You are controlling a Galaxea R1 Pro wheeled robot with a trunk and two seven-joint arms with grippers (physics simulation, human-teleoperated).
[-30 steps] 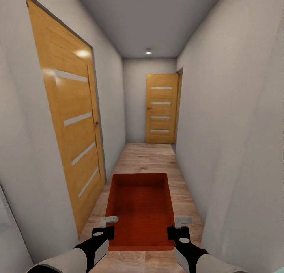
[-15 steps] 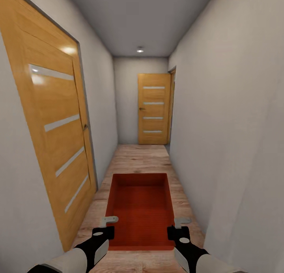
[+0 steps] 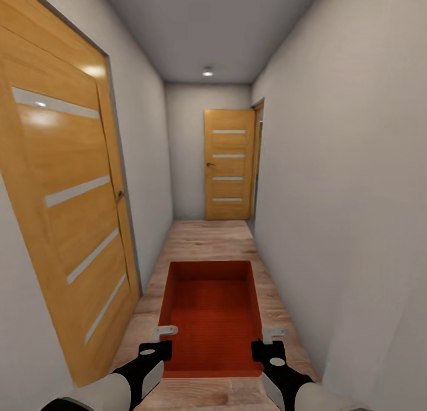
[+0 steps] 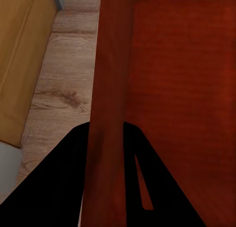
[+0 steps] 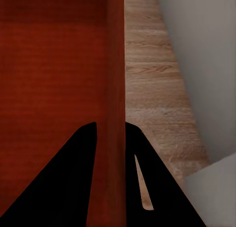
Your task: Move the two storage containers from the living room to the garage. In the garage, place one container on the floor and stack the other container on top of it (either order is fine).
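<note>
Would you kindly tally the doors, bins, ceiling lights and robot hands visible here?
Wooden doors: 2, the near left door and the far end door
Orange-red bin: 1
Ceiling light: 1
Hands: 2, left hand and right hand
Total: 6

Narrow hallway with light wood-plank floor [image 3: 207, 239], plain grey-white walls [image 3: 332, 162] and grey ceiling [image 3: 207, 25] with a small round ceiling light [image 3: 207, 72]. Orange wooden door with four pale horizontal strips [image 3: 65, 209] close on the left wall; a matching orange wooden door [image 3: 228, 165] at the far end, open.
</note>
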